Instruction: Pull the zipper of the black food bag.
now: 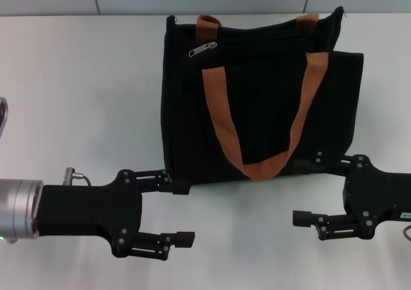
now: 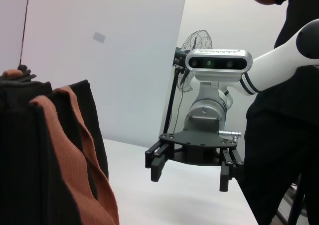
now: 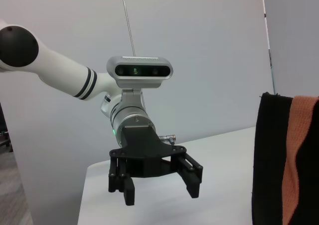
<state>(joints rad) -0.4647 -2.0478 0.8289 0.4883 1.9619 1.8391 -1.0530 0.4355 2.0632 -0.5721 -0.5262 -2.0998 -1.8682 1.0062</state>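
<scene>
Looking down from the head view, I see the black food bag [image 1: 257, 97] standing upright on the white tabletop [image 1: 77, 85], with the zipper [image 1: 203, 49] at the left end of its top edge, near the orange-brown straps [image 1: 221, 113]. Nothing has been gripped yet. My left gripper [image 1: 182, 213] and right gripper [image 1: 304, 187] both sit at the bag's near edge with fingers spread apart and holding nothing, so I judge the reach, the pinch and the pull all remain. Whether the track is closed along its length I cannot make out.

From the left wrist view, I get only one side of the bag and a strap; the zipper is out of sight. The right gripper faces me across the tabletop, its fingers wide.

From the right wrist view, the bag is cut off at the frame edge, and the left gripper hangs splayed and empty.
</scene>
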